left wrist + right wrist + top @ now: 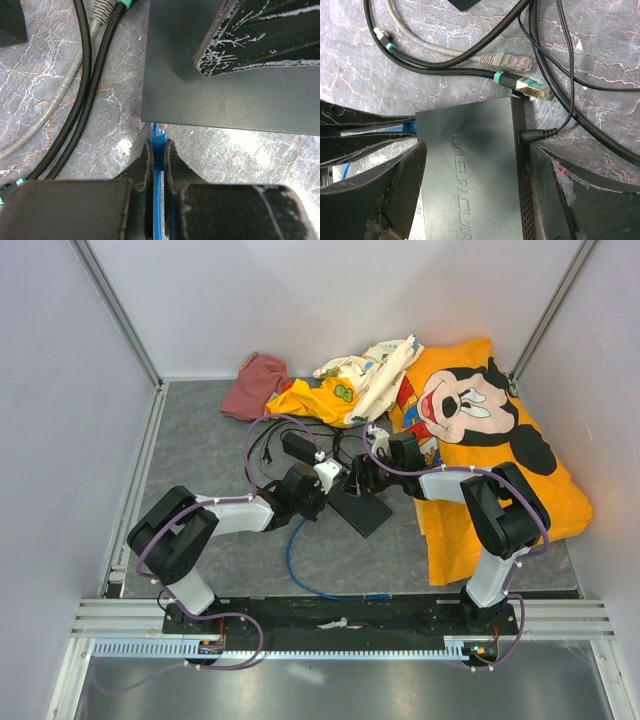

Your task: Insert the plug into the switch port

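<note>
Left gripper: clenched on plug, tip at switch edge. Right gripper: clamping switch. Advice: keep plug square, push straight.

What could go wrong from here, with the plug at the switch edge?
1. The plug, pinched in the left gripper, meets the switch edge, but no port shows in the left wrist view; a misaligned push may jam it.
2. The right gripper clamps the switch right beside a thin black lead plugged into its side; shifting could pinch or dislodge it.
</note>
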`<state>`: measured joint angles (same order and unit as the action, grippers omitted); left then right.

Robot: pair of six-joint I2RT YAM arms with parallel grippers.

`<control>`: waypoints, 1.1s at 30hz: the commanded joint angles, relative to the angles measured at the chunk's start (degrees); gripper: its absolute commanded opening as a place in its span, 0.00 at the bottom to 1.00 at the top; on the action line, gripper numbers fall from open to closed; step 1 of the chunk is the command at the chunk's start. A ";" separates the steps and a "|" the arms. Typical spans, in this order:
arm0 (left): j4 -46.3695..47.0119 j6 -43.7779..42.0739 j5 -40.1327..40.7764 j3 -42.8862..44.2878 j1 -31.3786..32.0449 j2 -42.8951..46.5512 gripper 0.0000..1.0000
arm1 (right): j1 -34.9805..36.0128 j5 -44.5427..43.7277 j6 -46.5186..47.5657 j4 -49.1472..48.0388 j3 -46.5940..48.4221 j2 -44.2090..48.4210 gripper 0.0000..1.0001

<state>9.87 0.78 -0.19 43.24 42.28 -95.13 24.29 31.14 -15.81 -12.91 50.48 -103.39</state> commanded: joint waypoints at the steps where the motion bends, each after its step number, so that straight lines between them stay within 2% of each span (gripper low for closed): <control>1: 13.59 4.59 0.72 1.67 0.52 -0.32 0.02 | 4.97 10.08 -6.16 3.59 -3.54 -0.66 0.87; 13: 17.46 4.58 -0.08 7.55 1.22 -0.67 0.02 | 9.37 14.83 -8.27 1.39 -4.34 -2.34 0.87; 19: 26.59 6.95 4.22 4.93 1.84 0.03 0.02 | 9.89 16.06 -10.20 -1.60 -5.74 -2.43 0.86; 27: 28.54 7.92 1.33 7.38 1.84 0.83 0.02 | 9.98 16.76 -10.99 -2.39 -6.01 -2.16 0.86; 33: 29.95 9.68 -1.66 13.00 1.93 -2.25 0.01 | 11.21 17.47 -10.82 -2.21 -5.74 -2.60 0.86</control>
<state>9.43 4.14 3.03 44.93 43.20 -96.12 26.52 26.59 -19.14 -21.91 46.89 -103.24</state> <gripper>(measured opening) 0.056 0.872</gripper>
